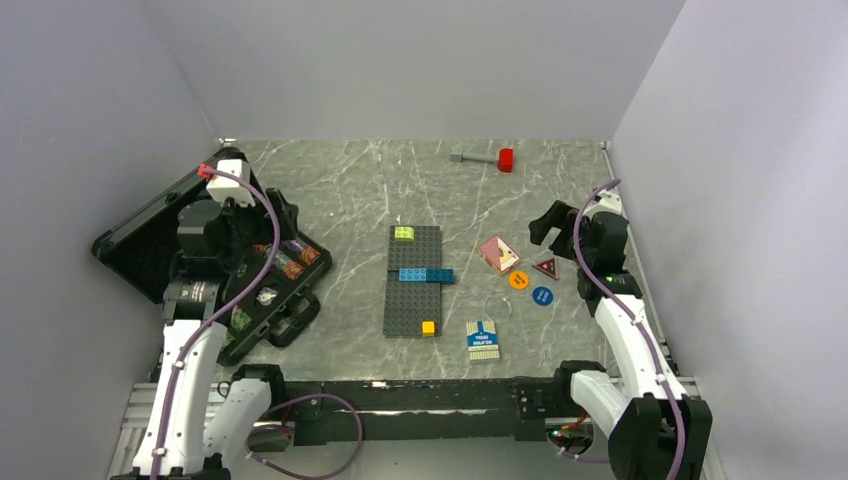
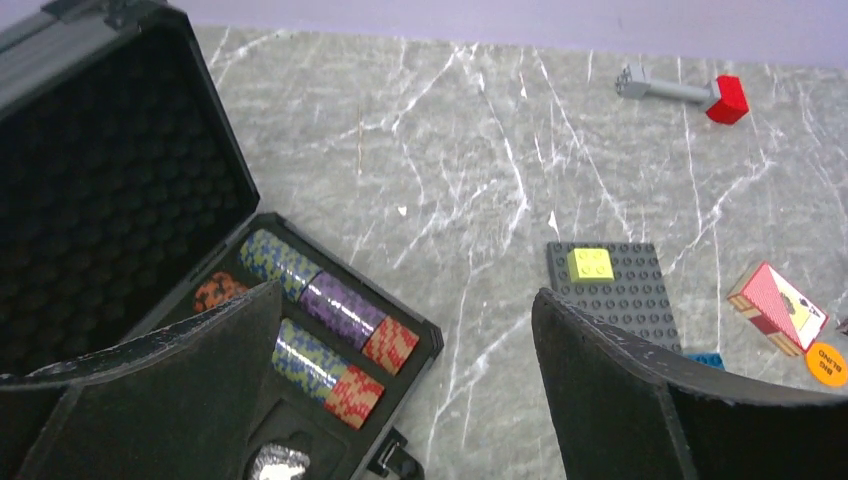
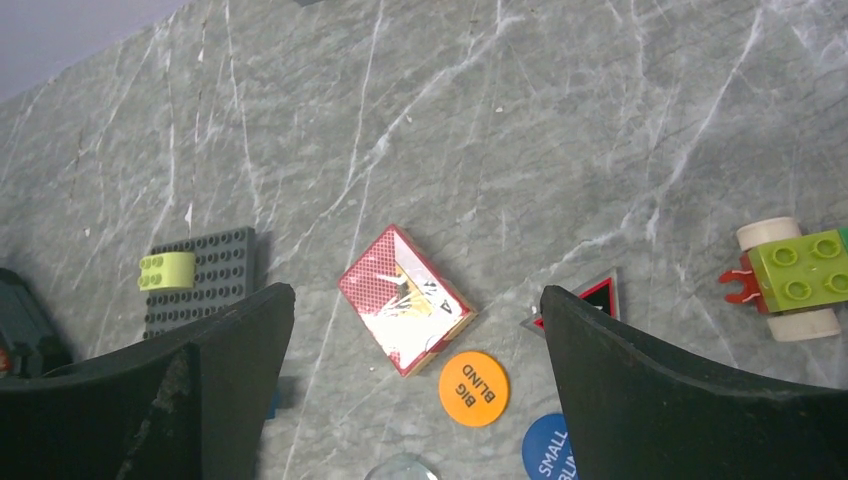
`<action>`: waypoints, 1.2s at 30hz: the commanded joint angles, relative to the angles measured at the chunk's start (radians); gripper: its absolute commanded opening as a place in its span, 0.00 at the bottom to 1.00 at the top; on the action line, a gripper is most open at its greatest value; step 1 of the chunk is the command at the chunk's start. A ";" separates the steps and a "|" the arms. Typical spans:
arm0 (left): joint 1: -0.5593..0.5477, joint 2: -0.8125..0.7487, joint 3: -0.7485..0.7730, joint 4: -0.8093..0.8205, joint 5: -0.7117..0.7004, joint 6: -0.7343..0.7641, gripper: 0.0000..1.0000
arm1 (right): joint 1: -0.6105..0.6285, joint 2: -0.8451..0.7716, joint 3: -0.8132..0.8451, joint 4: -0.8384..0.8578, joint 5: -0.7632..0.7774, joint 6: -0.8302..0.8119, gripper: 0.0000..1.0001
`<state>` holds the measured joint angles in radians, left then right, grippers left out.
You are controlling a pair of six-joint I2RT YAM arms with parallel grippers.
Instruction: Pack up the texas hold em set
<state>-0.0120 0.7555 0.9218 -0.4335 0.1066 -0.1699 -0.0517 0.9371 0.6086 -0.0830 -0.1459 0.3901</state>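
Ahead of the spread right gripper [image 3: 415,305] lies the pink card pack [image 3: 405,298].

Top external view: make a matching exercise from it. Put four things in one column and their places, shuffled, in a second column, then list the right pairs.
Things
1. hammer
2. black case
3. blue-white card pack
4. yellow-green brick

Places
A. on the far end of the baseplate
B. lying open at the left side of the table
C. by the table's far edge
D. on the table beside the baseplate's near right corner

Pairs: 1-C, 2-B, 3-D, 4-A
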 commanded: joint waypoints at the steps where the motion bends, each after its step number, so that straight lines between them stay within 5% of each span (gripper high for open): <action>1: -0.002 0.022 -0.004 0.063 -0.005 0.022 0.99 | -0.001 0.002 0.052 -0.049 -0.019 -0.016 0.96; 6: -0.009 -0.002 -0.059 0.066 0.000 0.057 0.99 | 0.042 0.103 0.123 -0.206 0.026 -0.077 0.89; 12: -0.011 -0.047 -0.095 0.074 -0.020 0.078 0.99 | 0.231 0.294 0.186 -0.316 0.172 -0.086 0.83; 36: -0.014 -0.051 -0.100 0.085 0.027 0.107 0.99 | 0.268 0.542 0.214 -0.381 0.213 -0.114 0.68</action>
<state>-0.0231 0.7139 0.8238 -0.3828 0.1196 -0.0845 0.2066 1.4681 0.7853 -0.4484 0.0288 0.2859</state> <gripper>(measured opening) 0.994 0.688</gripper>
